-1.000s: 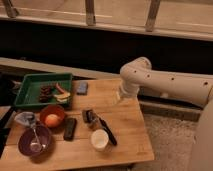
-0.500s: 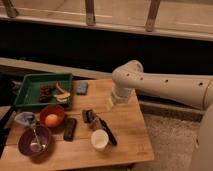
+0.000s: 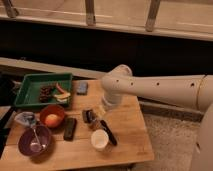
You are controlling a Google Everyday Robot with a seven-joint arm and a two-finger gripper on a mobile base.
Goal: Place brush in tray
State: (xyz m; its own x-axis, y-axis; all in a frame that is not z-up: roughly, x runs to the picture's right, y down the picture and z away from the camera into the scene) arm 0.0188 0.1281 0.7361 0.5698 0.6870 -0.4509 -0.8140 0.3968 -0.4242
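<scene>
- The two-finger gripper (image 3: 101, 112), on a smooth cream-shelled arm, hangs well above the middle of the wooden tabletop, near the brush's far end. I cannot tell whether it is spread or pinching.
- The slim, matte black long-handled brush (image 3: 109, 134) lies flat toward the near edge, beside a round white cup (image 3: 99, 140). I judge it not yet lifted.
- The shallow green plastic tray (image 3: 25, 89), with its raised rim, sits at the far left corner, well apart. Lifting, carrying and placing all remain.

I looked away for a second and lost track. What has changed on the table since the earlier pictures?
The arm swung left over the table, and the gripper moved across toward the far end of the brush. Nothing was taken hold of or let go. The brush, the white cup and the tray stayed put.
</scene>
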